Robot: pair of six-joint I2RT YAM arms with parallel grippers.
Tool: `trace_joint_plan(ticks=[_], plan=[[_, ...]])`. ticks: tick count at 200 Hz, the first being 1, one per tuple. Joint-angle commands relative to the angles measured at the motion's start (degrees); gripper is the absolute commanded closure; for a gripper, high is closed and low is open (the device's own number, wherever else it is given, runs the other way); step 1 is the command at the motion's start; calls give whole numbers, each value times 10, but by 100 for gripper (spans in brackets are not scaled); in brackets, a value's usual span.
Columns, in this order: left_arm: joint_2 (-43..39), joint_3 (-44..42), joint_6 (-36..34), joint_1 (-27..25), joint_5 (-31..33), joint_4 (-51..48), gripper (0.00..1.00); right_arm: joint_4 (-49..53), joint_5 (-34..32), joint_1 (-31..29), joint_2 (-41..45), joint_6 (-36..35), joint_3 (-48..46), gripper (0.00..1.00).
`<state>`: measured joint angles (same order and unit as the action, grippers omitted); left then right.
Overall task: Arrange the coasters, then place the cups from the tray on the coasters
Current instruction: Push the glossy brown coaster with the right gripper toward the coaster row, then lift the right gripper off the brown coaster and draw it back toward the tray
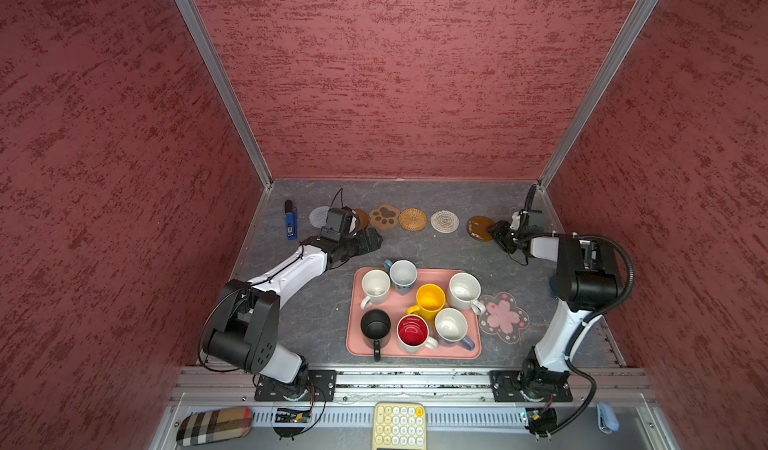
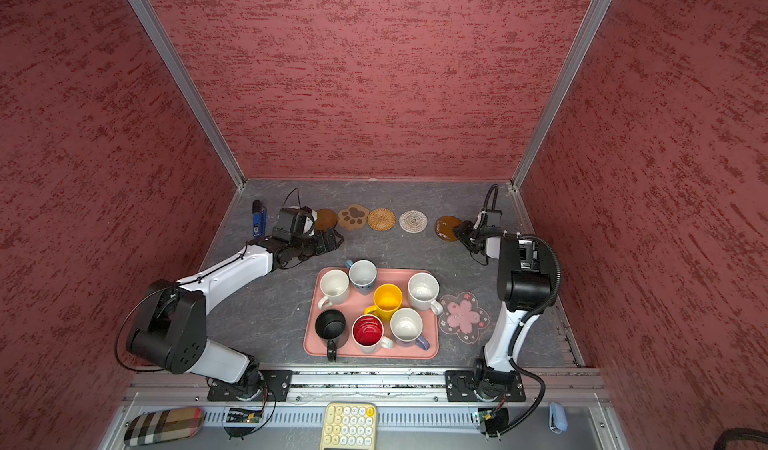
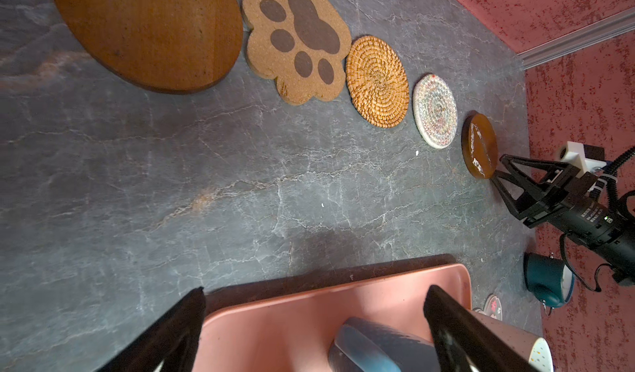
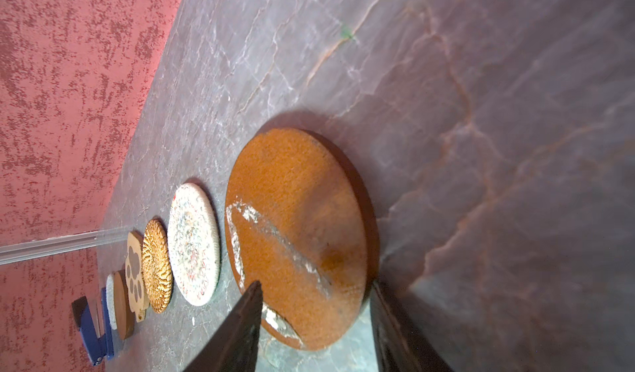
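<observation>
The coaster stage looks nearly finished; the cup stage has not begun. Six coasters lie in a row along the far side of the grey marbled counter (image 1: 316, 302). From left to right they are a grey woven round mat (image 1: 319, 216), a plain brown wooden disc (image 3: 147, 30), a tan cork paw-shaped mat (image 1: 384, 216), a golden wicker round mat (image 1: 412, 219), a beige woven round mat (image 1: 444, 221) and a brown disc with white scuffs (image 1: 480, 227). The seventh, a pink flower-shaped mat (image 1: 503, 317), lies well apart from the row, just beside the right edge of the salmon-pink rectangular tray (image 1: 444, 353).

All seven mugs stand on that tray:
- two white mugs (image 1: 376, 288) (image 1: 464, 291)
- a blue mug (image 1: 403, 275)
- a yellow mug (image 1: 431, 300)
- a black mug (image 1: 375, 325)
- a white mug with a red inside (image 1: 412, 331)
- a lavender mug (image 1: 451, 325)

What is left, as I judge it, is to bring the flower mat into line and then move every mug.

The right hand (image 1: 500, 234) is at the right end of the row, about half open. Its jaws stand either side of the scuffed disc's near edge, and one finger (image 4: 252, 298) overlaps the rim. Whether it actually pinches the disc, I cannot tell.

The left hand (image 3: 316, 288) is spread wide and holds nothing. It hangs over the counter between the row's left end and the tray's far left corner.
</observation>
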<state>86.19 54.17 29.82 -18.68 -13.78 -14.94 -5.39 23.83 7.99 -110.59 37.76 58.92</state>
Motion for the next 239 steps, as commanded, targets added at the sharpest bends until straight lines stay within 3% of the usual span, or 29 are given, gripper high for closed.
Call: trace_joint_plan(ticks=[1,69,183,239], plan=[[-6,-5,0,7,-9,12,0,16,-5,-7,-24,13,9,48],[-2,-6,1,11,-12,15,0,26,-6,-8,-34,13,32,46],[-9,-8,2,11,-13,15,0,18,-4,-15,28,-8,-55,46],[-3,-8,2,12,-13,15,0,6,-2,-42,-9,9,-26,46]])
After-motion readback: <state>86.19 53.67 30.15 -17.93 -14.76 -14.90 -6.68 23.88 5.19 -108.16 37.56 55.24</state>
